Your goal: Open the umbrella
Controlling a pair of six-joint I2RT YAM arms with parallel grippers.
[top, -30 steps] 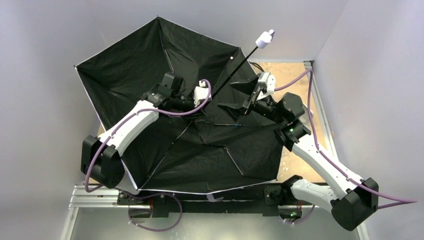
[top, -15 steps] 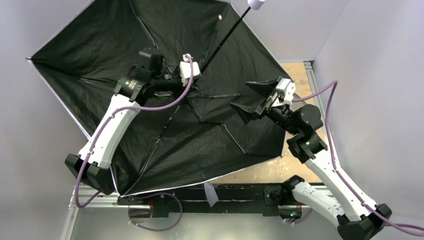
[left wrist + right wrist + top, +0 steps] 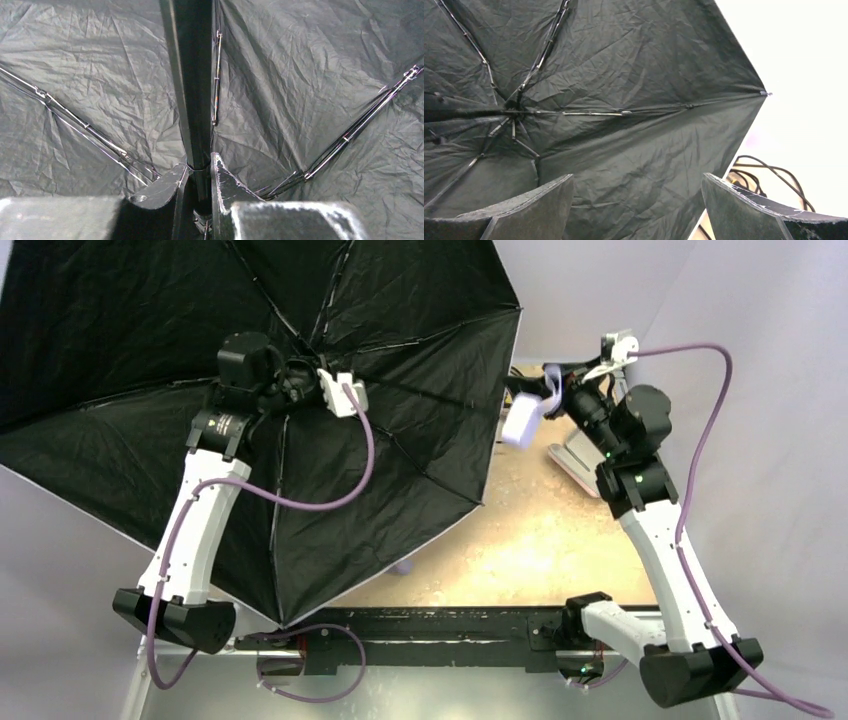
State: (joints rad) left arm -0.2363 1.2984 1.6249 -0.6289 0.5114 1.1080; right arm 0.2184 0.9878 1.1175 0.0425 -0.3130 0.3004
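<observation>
Now the umbrella (image 3: 400, 330) is spread wide and raised leftward, clamped at the shaft (image 3: 192, 100) by the left fingers (image 3: 160, 187) and freed by the right fingers (image 3: 534, 205), parted wide and empty, so opening is judged done.

Umbrella (image 3: 420, 300): spread over the left and rear of the table (image 3: 520, 540), its inner side facing the arms.
Left gripper (image 3: 199, 167): inside the canopy, near the hub, one finger on either side of the shaft (image 3: 192, 100), touching it.
Right gripper (image 3: 636, 179): right of the canopy rim, apart from it, jaws spread with nothing between, facing the canopy's inner side.
</observation>
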